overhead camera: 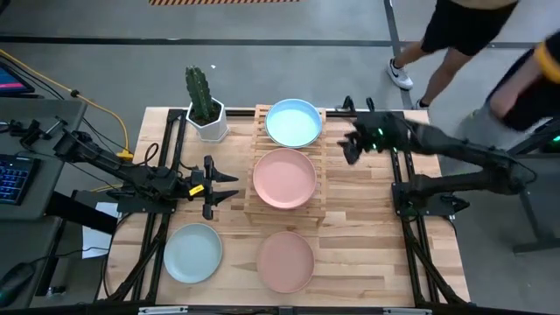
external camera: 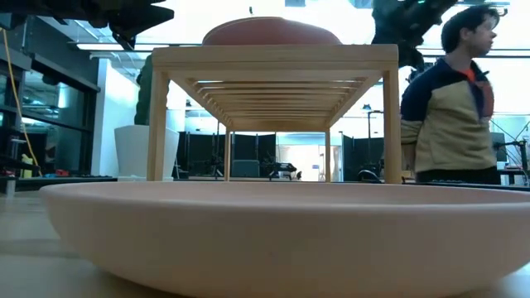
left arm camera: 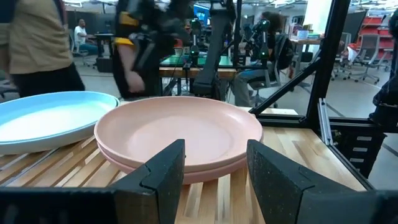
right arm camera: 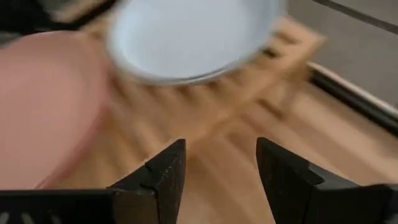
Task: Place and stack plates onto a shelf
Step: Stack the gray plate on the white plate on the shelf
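The shelf [overhead camera: 284, 208] of pale slats stands mid-table. On its far end lies a light blue plate [overhead camera: 293, 122]. On its near end two pink plates [left arm camera: 180, 134] are stacked, also seen as pink plates [overhead camera: 284, 178] from above. A pale green plate [overhead camera: 193, 253] and another pink plate [overhead camera: 285, 261] rest flat on the table near its front edge. My left gripper [overhead camera: 229, 189] is open, just left of the shelf and level with the pink stack. My right gripper [overhead camera: 350, 145] is open, right of the shelf's far end, beside the blue plate [right arm camera: 193, 37].
A white pot with a cactus [overhead camera: 207, 114] stands at the shelf's far left corner. People [overhead camera: 472, 35] move beyond the table's far right corner; a person [external camera: 451, 99] shows in the low view. The near pink plate [external camera: 273, 232] fills the low view's foreground.
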